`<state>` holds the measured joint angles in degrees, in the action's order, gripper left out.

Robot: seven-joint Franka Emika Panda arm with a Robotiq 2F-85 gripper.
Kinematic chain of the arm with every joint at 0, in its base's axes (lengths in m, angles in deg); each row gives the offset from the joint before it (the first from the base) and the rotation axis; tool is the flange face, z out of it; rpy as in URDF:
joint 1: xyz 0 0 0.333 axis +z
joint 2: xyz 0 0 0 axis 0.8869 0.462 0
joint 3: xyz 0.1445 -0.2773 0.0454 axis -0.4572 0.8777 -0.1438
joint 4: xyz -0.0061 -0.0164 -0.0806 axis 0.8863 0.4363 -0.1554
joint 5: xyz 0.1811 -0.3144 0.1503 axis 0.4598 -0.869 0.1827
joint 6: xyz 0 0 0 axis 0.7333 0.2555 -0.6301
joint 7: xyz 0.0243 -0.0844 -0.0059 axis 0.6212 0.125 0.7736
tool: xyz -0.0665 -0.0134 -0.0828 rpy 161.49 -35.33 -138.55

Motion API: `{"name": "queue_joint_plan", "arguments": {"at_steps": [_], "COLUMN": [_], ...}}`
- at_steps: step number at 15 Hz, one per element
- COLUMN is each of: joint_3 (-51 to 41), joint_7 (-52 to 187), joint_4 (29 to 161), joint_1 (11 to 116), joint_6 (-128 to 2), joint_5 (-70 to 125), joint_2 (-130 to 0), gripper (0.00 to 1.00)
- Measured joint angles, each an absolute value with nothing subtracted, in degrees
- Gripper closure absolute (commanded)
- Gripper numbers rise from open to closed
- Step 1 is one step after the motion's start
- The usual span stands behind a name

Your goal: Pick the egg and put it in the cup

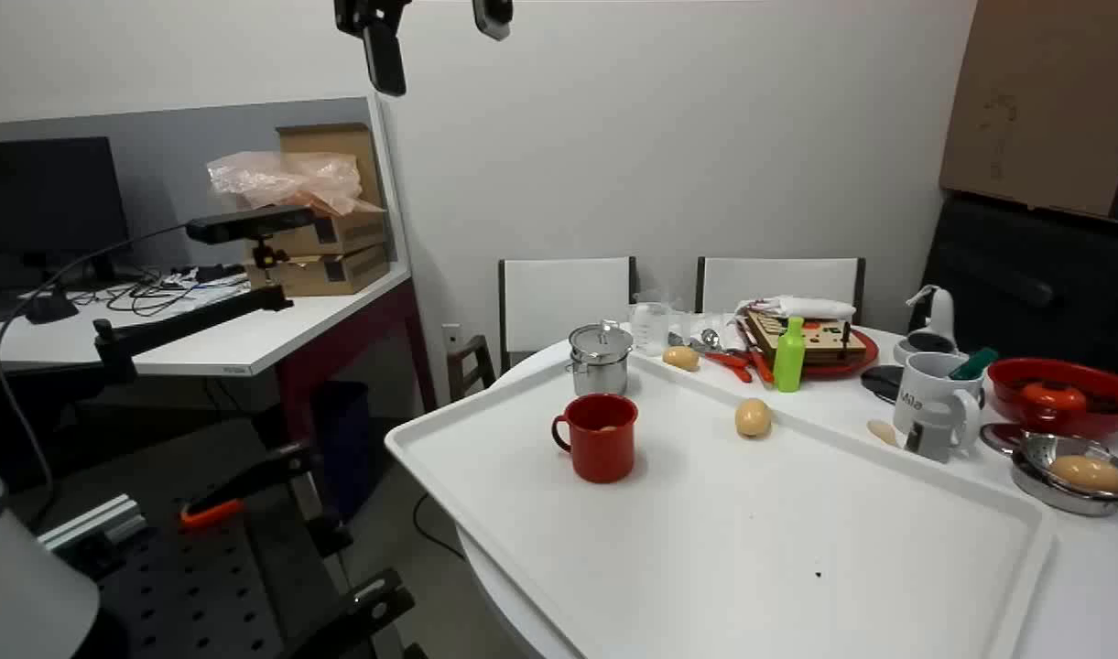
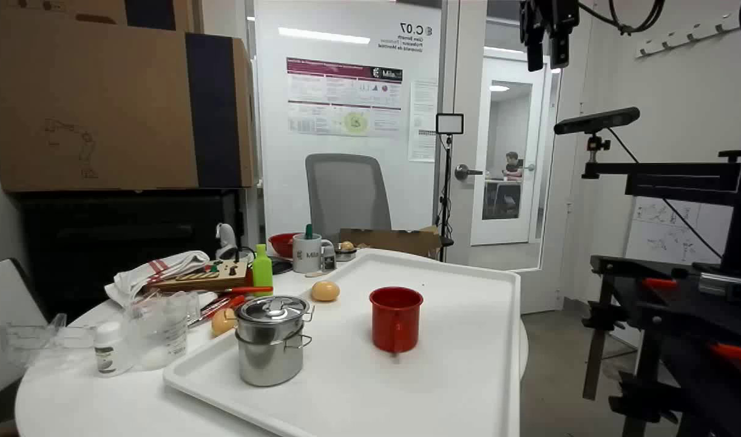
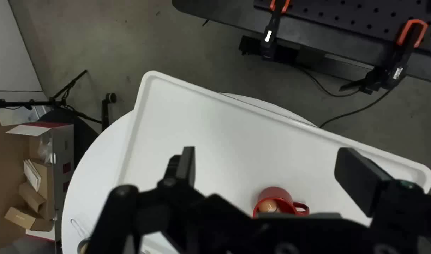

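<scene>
Clearly, in the wrist view, your egg (image 3: 268,206) lies inside the red mug (image 3: 274,192), so the placing looks done; you can make out only one there, though part of the mug is hidden behind the end effector (image 3: 266,163), whose fingers (image 3: 358,180) stand wide apart, holding nothing. Expect the egg to be light, stiff-shelled and smooth, apt to slide out of an off-centre squeeze and, if real, to crack; should you need to lift it, take it lightly across its narrow girth, bearing in mind that the mug's wall would leave you little finger room. In an exterior view, you count one red mug, upright on one tray (image 1: 778,522); one loose egg (image 1: 753,417) just inside the tray's rim; one farther egg (image 1: 680,358) outside it on the bench (image 1: 1103,581); one green bottle (image 1: 790,355); and a tan thing (image 1: 1088,472) in a steel bowl (image 1: 1067,502), which you cannot surely call an egg. Then, in an exterior view, you count those two eggs again, see what look like two steel pots (image 2: 272,358) stacked under one lid (image 2: 274,308), and find the end effector hanging well above the tray; the mug's contents do not show there.
</scene>
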<state>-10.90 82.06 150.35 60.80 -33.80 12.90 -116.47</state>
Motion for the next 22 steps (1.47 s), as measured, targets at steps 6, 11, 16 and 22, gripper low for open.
{"name": "queue_joint_plan", "arguments": {"at_steps": [6,11,16,22], "joint_3": [-10.9,-10.6,-10.5,-7.4], "joint_7": [82.1,82.0,82.0,85.3], "joint_4": [150.4,149.6,142.8,132.5], "joint_1": [60.8,61.4,61.8,61.5], "joint_6": [-33.8,-37.9,-46.7,-57.0], "joint_5": [12.9,12.6,12.3,15.5], "joint_2": [-116.5,-113.8,-102.3,-88.6], "gripper": [0.0,0.0,0.0,0.0]}}
